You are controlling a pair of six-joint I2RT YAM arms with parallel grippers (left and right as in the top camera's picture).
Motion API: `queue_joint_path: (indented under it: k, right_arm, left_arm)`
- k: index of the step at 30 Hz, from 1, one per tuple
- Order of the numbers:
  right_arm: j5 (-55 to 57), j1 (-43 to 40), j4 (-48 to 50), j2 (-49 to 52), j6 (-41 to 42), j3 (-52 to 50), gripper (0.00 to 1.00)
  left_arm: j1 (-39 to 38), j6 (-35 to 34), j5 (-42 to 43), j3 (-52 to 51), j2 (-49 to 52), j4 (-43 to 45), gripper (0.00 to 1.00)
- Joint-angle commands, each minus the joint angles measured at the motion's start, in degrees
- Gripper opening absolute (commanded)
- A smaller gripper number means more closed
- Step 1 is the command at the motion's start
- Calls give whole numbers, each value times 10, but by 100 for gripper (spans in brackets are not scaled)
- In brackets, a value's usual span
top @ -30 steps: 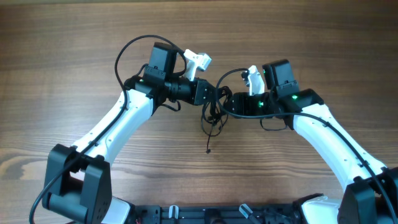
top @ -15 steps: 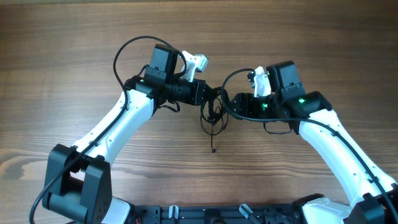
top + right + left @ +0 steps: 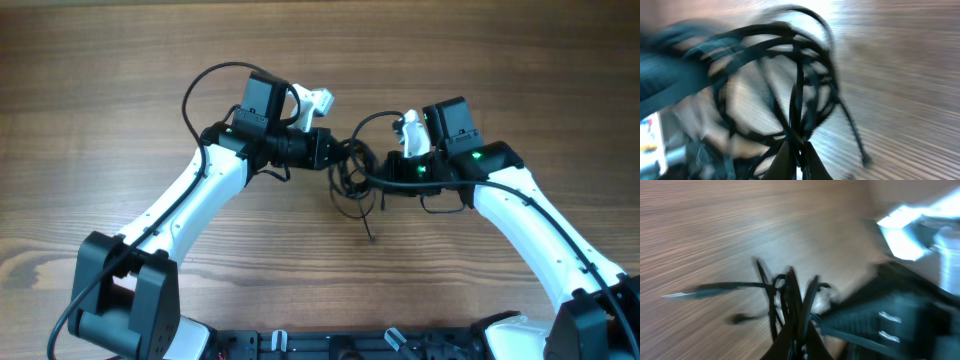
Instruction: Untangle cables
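Dangling tangled cables [image 3: 790, 297], left tool [image 3: 796, 342] and right tool [image 3: 796, 157] each seemingly clamped on them, wrist views blurred.

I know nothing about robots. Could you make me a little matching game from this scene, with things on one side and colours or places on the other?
Things:
A. cables
B. loose cable end
C. bright green light
D. table

Descriptions:
1. brown wood grain
2. on the right arm
3. black tangle gripped by left pincer and right pincer
4. sticking out below the tangle in the overhead view

Pairs: A-3, B-4, C-2, D-1
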Motion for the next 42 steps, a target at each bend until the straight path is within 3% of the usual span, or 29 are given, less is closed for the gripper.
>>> queue_joint_path:
  k: [1,3,7,9,12,14,15,17,18,19,20,21,25,26,28,33,42]
  right_arm:
    - [-123,1,2,3,-96,6,4]
    - [-122,1,2,-7,-118,8,4]
    - [-116,-24,28,-40,-103,11,4]
    - [-77,-48,42,-55,-54,11,4]
    - [80,-84,40,-70,50,11,4]
    - [87,-86,35,-70,51,11,4]
    - [73,-82,30,-70,46,11,9]
    - [60,-70,5,-70,10,9,18]
    - [61,-69,-9,-70,-2,9,22]
    - [61,-69,-16,-70,-2,9,22]
    - [61,-69,-16,-70,-2,9,23]
    - [60,-69,-16,-70,-2,9,23]
    - [58,-68,-18,-70,-2,9,27]
    - [59,-68,-21,-69,-2,9,27]
    - [61,-68,-28,-68,-6,2,30]
    - [60,-68,-27,-36,-6,-13,39]
    - [61,-68,-26,-25,-6,-13,40]
  left_arm:
    - [2,-2,-221,1,-9,-57,4]
    - [3,-2,-306,1,-9,-92,4]
    - [2,-2,-343,1,-9,-125,4]
    - [2,-2,-343,1,-9,-138,4]
    - [2,-2,-326,1,-9,-166,4]
    - [3,-1,-270,1,-9,-160,4]
    - [2,8,-216,1,-10,-147,4]
    - [2,90,42,1,-10,-75,4]
    - [2,97,113,1,-10,-31,6]
    - [2,95,100,1,-10,-6,32]
    - [2,95,64,1,-9,-9,36]
    - [2,90,3,1,-9,-31,34]
    - [2,91,-3,1,-9,-61,34]
    - [2,91,-9,1,-9,-60,47]
    - [-3,91,-58,1,-8,-60,54]
    - [-40,115,-214,1,50,3,61]
    - [-57,144,-219,1,147,80,60]
